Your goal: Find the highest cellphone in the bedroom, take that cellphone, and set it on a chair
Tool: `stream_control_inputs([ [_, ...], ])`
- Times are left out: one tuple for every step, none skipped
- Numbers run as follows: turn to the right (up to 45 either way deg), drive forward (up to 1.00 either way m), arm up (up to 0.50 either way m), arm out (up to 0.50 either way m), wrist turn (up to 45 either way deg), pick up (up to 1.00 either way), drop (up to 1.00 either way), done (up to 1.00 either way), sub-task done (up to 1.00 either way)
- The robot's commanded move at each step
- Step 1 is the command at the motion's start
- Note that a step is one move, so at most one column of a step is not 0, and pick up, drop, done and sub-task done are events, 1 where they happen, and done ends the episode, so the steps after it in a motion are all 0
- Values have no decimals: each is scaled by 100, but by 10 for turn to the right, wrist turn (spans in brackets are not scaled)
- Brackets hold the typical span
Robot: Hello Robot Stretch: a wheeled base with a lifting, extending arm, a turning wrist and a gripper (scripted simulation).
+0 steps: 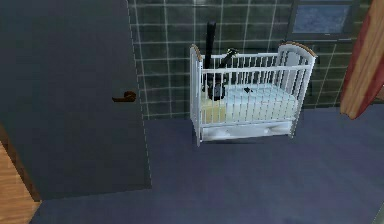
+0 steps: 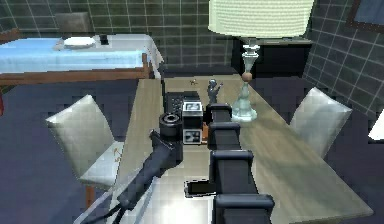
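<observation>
- The gripper (image 2: 140,182) juts left from the arm (image 2: 235,175) at the near left edge of the wooden table (image 2: 290,160). Whether its fingers are spread or pressed together cannot be told, nor whether it holds anything.
- A flat dark cellphone (image 2: 200,187) lies on the tabletop at the near end, just left of the arm.
- A pale left chair (image 2: 85,135) and right chair (image 2: 320,115) flank the table.
- A white-shaded lamp (image 2: 250,60) stands at the table's far end.
- Ahead, a white crib (image 1: 250,90) stands against a green tiled wall (image 1: 165,40), with a dark door (image 1: 70,90) on the left.
</observation>
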Motion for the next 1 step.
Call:
stream_control_inputs([
  [0,0,0,0,450,0,0,0,0],
])
